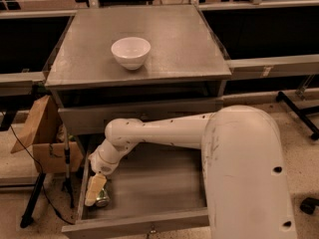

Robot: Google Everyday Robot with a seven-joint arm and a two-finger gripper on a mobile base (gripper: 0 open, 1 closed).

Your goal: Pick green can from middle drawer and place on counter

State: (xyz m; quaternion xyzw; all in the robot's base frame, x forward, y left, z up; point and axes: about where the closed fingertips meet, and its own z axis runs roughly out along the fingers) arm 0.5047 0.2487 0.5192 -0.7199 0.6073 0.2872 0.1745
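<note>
Camera view looks down on the gripper [94, 193], which is lowered into the front left corner of the middle drawer [149, 222], close to its left wall. Its pale tan tip lies over the green can [103, 199]. Whether the claw stands wide, narrow or closed on the can cannot be told. The green can sits on the drawer floor in that same front left corner, just inside the front wall. The gripper covers most of it, so only a dark green and silvery part shows on the gripper's right side, and whether the can is upright or on its side cannot be told.

The drawer is pulled out, and the can is the only thing seen lying in its grey tray. The white arm [164, 131] runs from the gripper up over the drawer's left half. It then crosses the back of the drawer to a large white link that covers the drawer's right side and front right corner.

A plain grey drawer front [149, 114] sits directly above the drawer, shut. Above that is the counter [179, 44], whose flat grey top carries a white bowl [130, 52] standing upright over the drawer's left half. No contents can be seen in the bowl. A brown cardboard box [47, 143] stands on the floor to the left of the drawer.
</note>
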